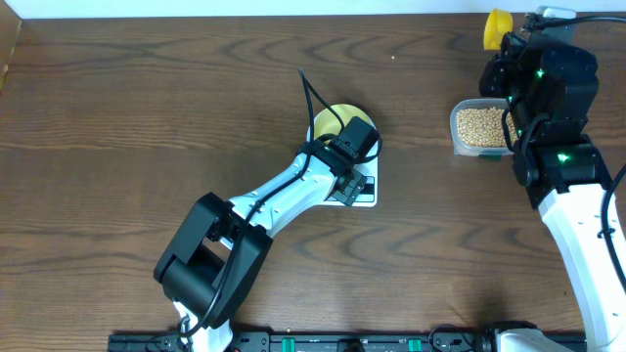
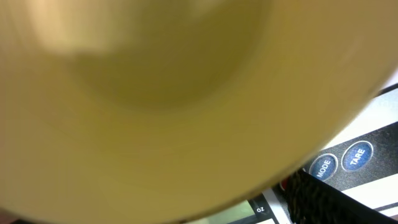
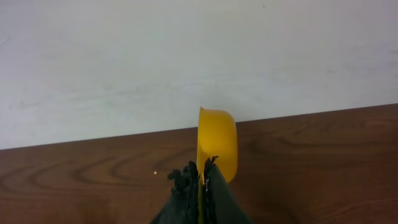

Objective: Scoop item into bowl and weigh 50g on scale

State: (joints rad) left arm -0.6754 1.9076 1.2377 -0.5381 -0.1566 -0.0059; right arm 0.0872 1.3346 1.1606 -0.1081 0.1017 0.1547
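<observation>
The bowl was seen just above the centre of the overhead frame, set on the upper end of the scale, presumably so that whatever was tipped into it would be weighed directly. No beans could be made out in the part of it that showed. The left gripper was positioned over the bowl's lower right rim. In the left wrist view the blurred yellow bowl filled nearly the whole frame, with the MODE button and TARE button exposed at the lower right. The fingers were apart, not clamped on the bowl. The position suggested that the bowl was being steadied or seated on the scale.

The right gripper was closed on the thin handle of the yellow scoop, which was held edge-on above the table against the pale wall. Its contents could not be seen. In the overhead view it was placed in the upper right corner, beyond the clear tub of beans at the right. Most likely it was kept there ready for a dip into the tub. The task was judged to be at an early stage, with the beans in the tub.
</observation>
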